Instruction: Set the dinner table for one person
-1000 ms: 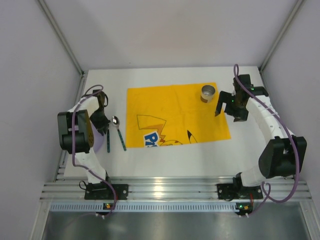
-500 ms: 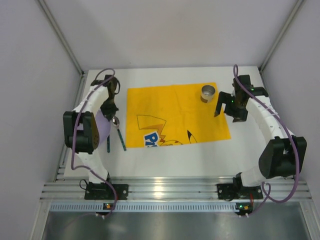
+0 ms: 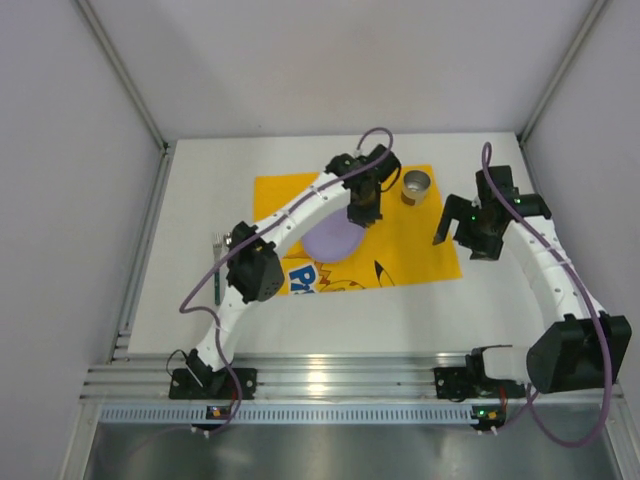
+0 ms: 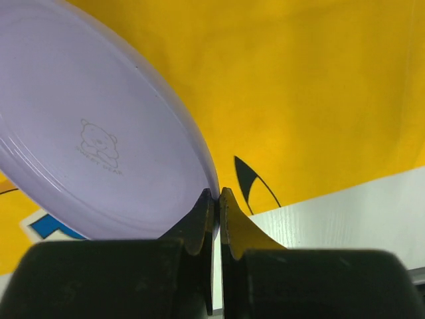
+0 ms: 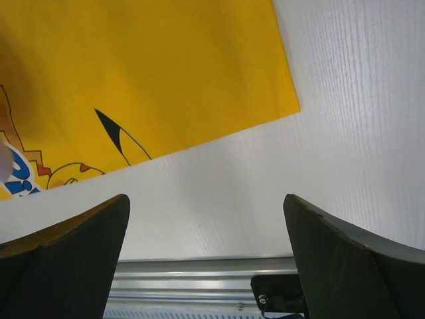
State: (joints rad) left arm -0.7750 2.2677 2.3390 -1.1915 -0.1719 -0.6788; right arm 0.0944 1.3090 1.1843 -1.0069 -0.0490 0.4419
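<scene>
The overhead view alone takes in the whole dinner table (image 3: 190, 200). It is a flat white rectangle filling the floor between the grey walls, with its long axis running left to right and both arm bases bolted along its near edge. That view shows one yellow printed mat (image 3: 300, 200) lying at the middle of the table, nearer the far edge. It also shows one metal cup (image 3: 416, 186) on the mat's far right corner. One green-handled fork (image 3: 217, 282) lies near the table's left edge, its handle pointing to the near edge and its tines in plain view beside the left arm. The left gripper (image 3: 362, 208) reaches across the mat, with one lavender plate (image 3: 333, 243) hanging below it. Only the left wrist view shows the grip itself. The left gripper's fingers are clenched on the plate's rim, the plate is tilted over the yellow cloth, and a faint bear mark (image 4: 96, 143) shows on its face. Whether the plate's low edge touches the mat cannot be told. The right gripper (image 3: 458, 232) hovers off the mat's right edge. Its wrist view shows the fingers spread wide with nothing between them, above bare white tabletop just beside the mat's near right corner.
</scene>
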